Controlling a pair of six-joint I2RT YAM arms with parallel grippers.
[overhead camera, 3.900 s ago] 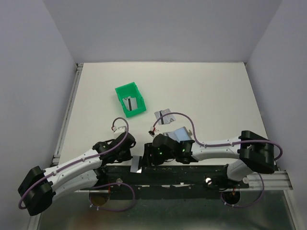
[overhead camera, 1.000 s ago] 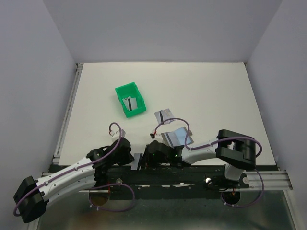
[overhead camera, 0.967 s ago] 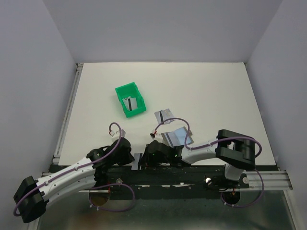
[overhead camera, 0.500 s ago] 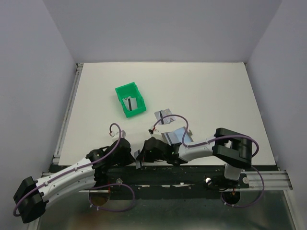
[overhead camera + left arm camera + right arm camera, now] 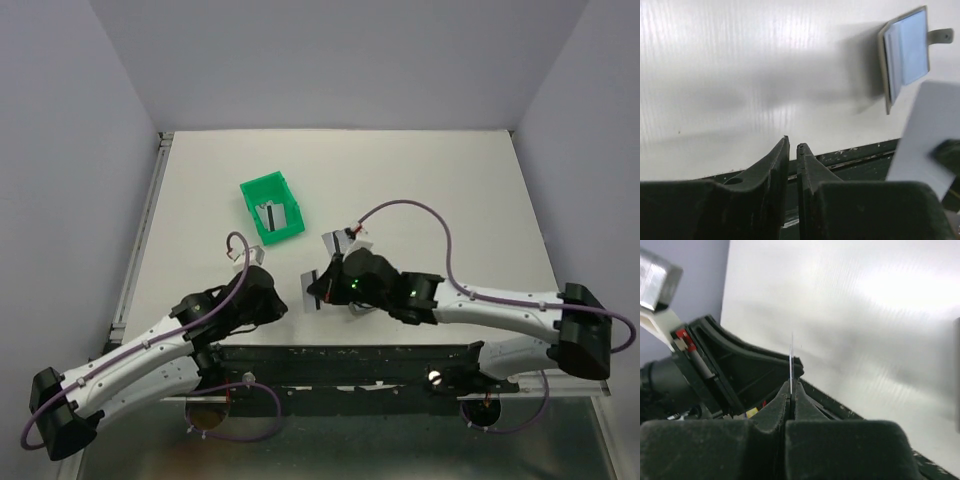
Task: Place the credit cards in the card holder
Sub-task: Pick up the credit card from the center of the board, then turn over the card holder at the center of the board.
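Observation:
My right gripper is shut on a whitish credit card, held upright well above the table. The right wrist view shows this card edge-on between the closed jaws. My left gripper sits just left of it, its jaws a narrow gap apart with nothing between them. The left wrist view shows the held card and the card holder lying open, blue-grey inside up. A second card lies flat on the table. A third lies in the green bin.
The green bin stands left of centre on the white table. A dark rail runs along the table's front edge, right by both grippers. The right arm stretches across the front right and hides the card holder from above.
The right gripper closed on the card at the front edge and carried it up and away from the rail. The left gripper's jaws parted slightly and let go. The right arm stretched out.

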